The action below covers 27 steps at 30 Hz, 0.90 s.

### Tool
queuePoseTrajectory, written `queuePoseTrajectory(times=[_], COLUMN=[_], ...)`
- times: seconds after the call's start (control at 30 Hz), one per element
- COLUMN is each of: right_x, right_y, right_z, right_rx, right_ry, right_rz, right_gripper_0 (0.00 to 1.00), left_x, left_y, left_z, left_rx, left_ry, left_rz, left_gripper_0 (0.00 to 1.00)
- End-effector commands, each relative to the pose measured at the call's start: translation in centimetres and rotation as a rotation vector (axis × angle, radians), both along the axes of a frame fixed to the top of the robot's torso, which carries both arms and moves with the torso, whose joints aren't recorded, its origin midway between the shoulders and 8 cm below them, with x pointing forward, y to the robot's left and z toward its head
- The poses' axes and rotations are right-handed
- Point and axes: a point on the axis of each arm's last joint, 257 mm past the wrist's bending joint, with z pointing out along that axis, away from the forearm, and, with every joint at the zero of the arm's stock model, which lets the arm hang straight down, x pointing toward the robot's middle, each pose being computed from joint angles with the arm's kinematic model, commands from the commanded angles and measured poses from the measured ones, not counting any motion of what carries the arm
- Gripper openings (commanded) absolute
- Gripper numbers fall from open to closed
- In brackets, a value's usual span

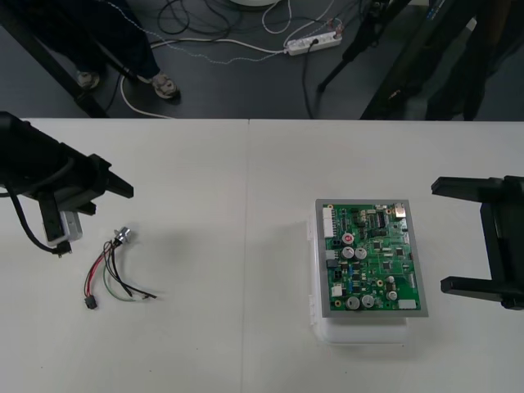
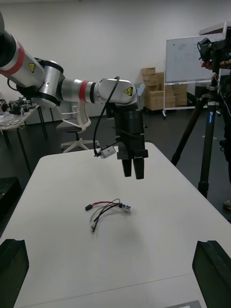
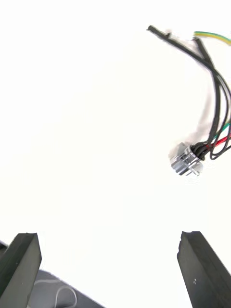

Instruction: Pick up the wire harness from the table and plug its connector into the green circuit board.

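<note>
A: Spotted the wire harness [image 1: 115, 270] yet?
B: Yes. Lies loose on the table [image 1: 205, 180], over at the left side, well apart from the green circuit board [image 1: 372, 258] on its white base [image 1: 360, 332]. Not plugged in.
A: Turned which way?
B: Points its round metal socket [image 1: 124, 236] toward the far edge and its small black plug [image 1: 91, 303] toward the near edge, with thin red, black and green wires looping between.
A: Held by the left gripper [image 2: 134, 174]?
B: No. It's down at table level near the socket end, with fingers [image 3: 195, 260] spread wide, touching nothing.
A: And over at the right gripper [image 1: 440, 236]?
B: Parked right of the board, well clear of it, likewise released and holding nothing
</note>
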Motion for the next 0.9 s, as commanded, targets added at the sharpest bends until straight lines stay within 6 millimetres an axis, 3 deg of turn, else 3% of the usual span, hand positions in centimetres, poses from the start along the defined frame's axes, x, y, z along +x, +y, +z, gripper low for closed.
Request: queuePoseTrajectory(times=[0.03, 0.33, 0.53, 0.9], right_x=[-0.5, -0.7, -0.2, 0.0], right_y=[0.8, 2.5, 3.8, 5.9], right_z=[0.6, 1.3, 2.0, 0.7], right_rx=[0.017, 0.062, 0.084, 0.035], right_ry=[-0.040, -0.050, -0.070, -0.030], right_rz=[0.033, 0.078, 0.088, 0.123], right_gripper_0=[1.00, 1.00, 1.00, 1.00], left_x=[1.2, 3.0, 3.7, 5.2], left_y=[-1.1, -1.6, -1.3, -0.3], left_z=[-0.1, -3.2, -4.5, -7.1], left_rx=[0.120, 0.301, 0.349, 0.410], left_ry=[-0.068, -0.195, -0.203, -0.239], left_rz=[-0.158, -0.384, -0.429, -0.464], left_gripper_0=[0.84, 0.84, 0.84, 0.83])
